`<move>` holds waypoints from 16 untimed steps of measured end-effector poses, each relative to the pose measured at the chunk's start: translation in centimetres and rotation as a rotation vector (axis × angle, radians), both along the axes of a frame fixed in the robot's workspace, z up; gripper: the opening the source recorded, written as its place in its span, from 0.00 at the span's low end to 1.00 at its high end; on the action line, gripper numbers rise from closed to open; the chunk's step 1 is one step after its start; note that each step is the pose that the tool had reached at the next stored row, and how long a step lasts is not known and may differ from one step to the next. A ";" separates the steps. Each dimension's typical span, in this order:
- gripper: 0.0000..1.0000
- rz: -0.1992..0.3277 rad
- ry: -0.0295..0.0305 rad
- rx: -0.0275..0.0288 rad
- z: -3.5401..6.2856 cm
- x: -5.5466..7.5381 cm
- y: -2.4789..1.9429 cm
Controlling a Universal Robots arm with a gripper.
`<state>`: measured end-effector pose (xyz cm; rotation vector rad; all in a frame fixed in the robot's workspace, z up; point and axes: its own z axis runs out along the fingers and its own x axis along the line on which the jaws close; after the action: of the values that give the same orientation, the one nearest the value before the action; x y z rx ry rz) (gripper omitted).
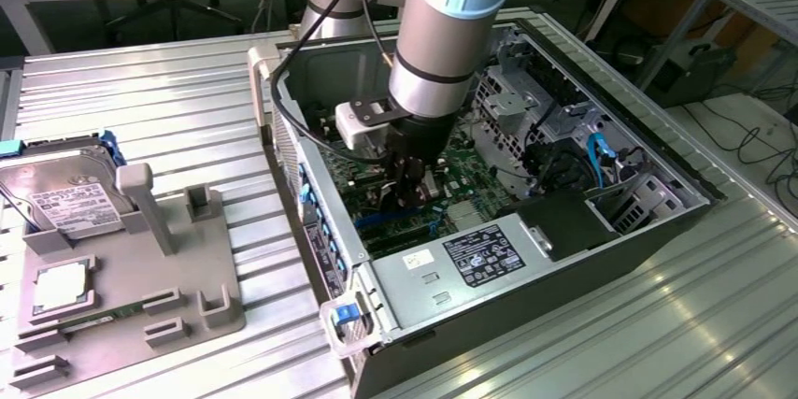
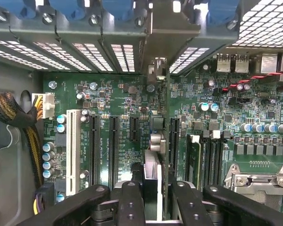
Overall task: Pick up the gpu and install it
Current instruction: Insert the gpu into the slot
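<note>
In the wrist view the gpu (image 2: 154,141) stands edge-on over the green motherboard (image 2: 118,101), and its silver bracket (image 2: 167,33) reaches the slotted rear wall of the case. My gripper (image 2: 158,190) is shut on the card's edge, one black finger on each side. In the exterior view the gripper (image 1: 412,184) is deep inside the open computer case (image 1: 648,175), low over the board, and the card in it shows as a dark shape. Whether the card's connector sits in a slot is hidden by the card itself.
Black expansion slots (image 2: 114,150) and a white slot (image 2: 71,150) lie beside the card, with a memory stick (image 2: 193,160) and the processor socket (image 2: 262,183) on the other side. The power supply (image 1: 480,254) fills the case's near corner. A hard drive (image 1: 69,198) rests on the grey fixture (image 1: 137,296).
</note>
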<state>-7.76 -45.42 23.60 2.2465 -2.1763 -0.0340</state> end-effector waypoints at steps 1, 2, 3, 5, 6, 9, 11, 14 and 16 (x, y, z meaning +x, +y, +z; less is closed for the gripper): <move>0.28 0.000 0.0000 0.0001 -0.03 0.0 0.00; 0.28 0.000 -0.0001 0.0002 -0.03 0.0 0.00; 0.28 0.000 -0.0001 0.0002 -0.04 0.0 0.00; 0.28 0.000 -0.0003 0.0006 0.01 0.0 0.01; 0.28 0.000 -0.0004 0.0008 0.11 0.0 0.01; 0.28 0.000 -0.0003 0.0006 0.25 0.0 0.01; 0.28 0.000 -0.0002 0.0004 0.26 0.0 0.01; 0.28 0.000 -0.0001 0.0002 0.27 0.0 -0.02; 0.28 0.000 -0.0002 0.0003 0.27 0.0 -0.11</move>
<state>-7.76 -45.53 23.86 2.2464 -2.1769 -0.0341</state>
